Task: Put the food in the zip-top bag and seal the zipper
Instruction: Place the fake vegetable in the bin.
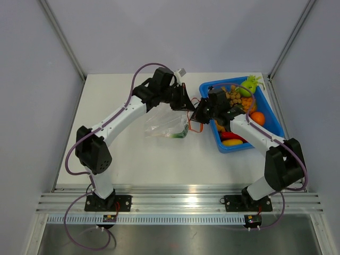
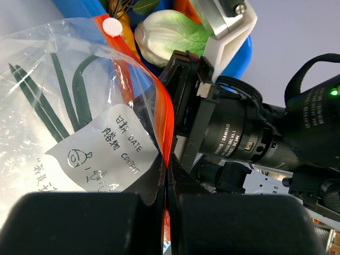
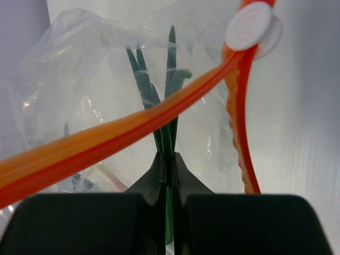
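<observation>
The clear zip-top bag (image 1: 164,125) lies mid-table. My left gripper (image 2: 167,166) is shut on its orange-red zipper (image 2: 166,122) and holds the mouth edge up; in the top view it (image 1: 187,103) is just above the bag. My right gripper (image 3: 168,155) is shut on the green onions (image 3: 171,64), whose stalks reach past the zipper (image 3: 106,138) into the bag. It (image 1: 201,114) sits at the bag's mouth. The white slider (image 3: 249,26) is at one end of the strip. The cabbage (image 2: 170,34), orange (image 1: 257,118) and brown balls (image 1: 234,96) lie in the bin.
The blue bin (image 1: 234,149) stands right of the bag, with red and yellow pieces (image 1: 232,139) at its near end. The two grippers are close together between bag and bin. Grey walls enclose the table.
</observation>
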`<state>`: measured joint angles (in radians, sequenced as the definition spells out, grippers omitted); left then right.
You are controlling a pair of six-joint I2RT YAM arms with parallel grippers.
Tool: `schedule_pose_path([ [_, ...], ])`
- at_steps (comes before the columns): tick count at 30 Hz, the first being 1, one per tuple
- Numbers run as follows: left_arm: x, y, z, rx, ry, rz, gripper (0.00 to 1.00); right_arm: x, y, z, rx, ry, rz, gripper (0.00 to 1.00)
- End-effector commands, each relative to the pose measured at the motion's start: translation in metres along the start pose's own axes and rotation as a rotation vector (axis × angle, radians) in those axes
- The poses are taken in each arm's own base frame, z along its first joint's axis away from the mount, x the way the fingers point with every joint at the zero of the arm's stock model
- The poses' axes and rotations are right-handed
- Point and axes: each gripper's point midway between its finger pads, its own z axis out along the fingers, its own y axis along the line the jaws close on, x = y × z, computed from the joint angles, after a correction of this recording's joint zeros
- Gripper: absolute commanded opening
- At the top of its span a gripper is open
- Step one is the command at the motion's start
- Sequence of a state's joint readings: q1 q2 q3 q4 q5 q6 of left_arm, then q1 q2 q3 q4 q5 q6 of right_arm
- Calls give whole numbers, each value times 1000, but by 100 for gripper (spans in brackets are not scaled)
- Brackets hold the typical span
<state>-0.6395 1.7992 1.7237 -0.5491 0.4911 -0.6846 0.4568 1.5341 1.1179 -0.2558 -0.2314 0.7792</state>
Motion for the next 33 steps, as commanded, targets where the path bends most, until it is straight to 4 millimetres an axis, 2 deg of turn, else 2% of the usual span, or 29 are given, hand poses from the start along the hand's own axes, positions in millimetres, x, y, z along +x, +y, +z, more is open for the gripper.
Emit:
schedule_pose_path([
  [1, -7, -31, -16, 101, -39, 65, 0, -14, 46, -19, -152, -47, -31, 0],
  [4, -4, -25, -11, 91, -26, 54, 0, -15, 58, -30, -212, -62, -35, 0],
  [7, -3, -24, -9, 90, -21, 52, 0, -14, 56, -34, -221, -85, -40, 0],
  [12, -6, -30, -15, 101, -35, 65, 0, -2, 24, -14, -94, -29, -49, 0],
  [15, -8, -29, -18, 89, -44, 68, 0, -2, 15, -17, -45, -32, -61, 1],
  [19, -11, -19, -18, 45, -62, 56, 0, -18, 15, -36, 8, -98, -113, 16],
  [24, -13, -9, -15, 25, -71, 29, 0, -37, 22, -77, 52, -186, -176, 32],
  [25, -13, -9, -15, 26, -70, 26, 0, -40, 23, -82, 58, -207, -183, 39],
  [29, -14, -9, -14, 29, -73, 22, 0, -47, 30, -107, 62, -250, -212, 57],
  [33, -13, -7, -13, 23, -70, 19, 0, -58, 27, -127, 109, -307, -237, 61],
])
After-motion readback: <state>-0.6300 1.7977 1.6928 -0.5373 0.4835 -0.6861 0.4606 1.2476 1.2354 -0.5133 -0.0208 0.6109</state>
